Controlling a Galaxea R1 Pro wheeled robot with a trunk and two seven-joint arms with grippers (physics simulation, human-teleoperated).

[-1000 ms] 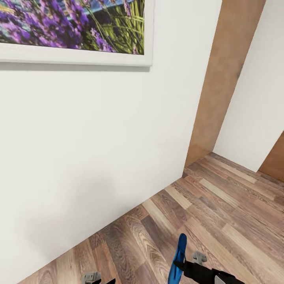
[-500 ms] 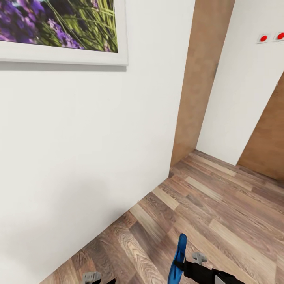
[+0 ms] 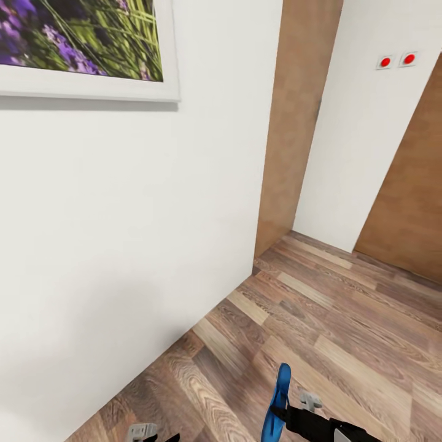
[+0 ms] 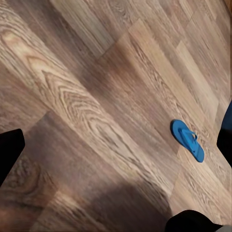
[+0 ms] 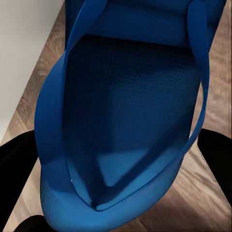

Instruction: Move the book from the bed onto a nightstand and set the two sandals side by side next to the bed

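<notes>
Two flat bright-blue sandals are in play here. Going from the left: a white-framed lavender picture point(image 3: 86, 49) hangs on the white wall point(image 3: 123, 233). Below it the left gripper point(image 3: 150, 433) peeks in at the head view's bottom edge; I cannot tell how far apart its jaws stand, and nothing seems to be in them. Its wrist camera looks down on the loose blue sandal point(image 4: 187, 140), lying flat on the brown wood-plank floor point(image 3: 344, 319). Further right, the right gripper point(image 3: 283, 414) is clamped on the carried blue sandal point(image 3: 277, 408), held on edge, probably so it rides clear of the floor in transit.
</notes>
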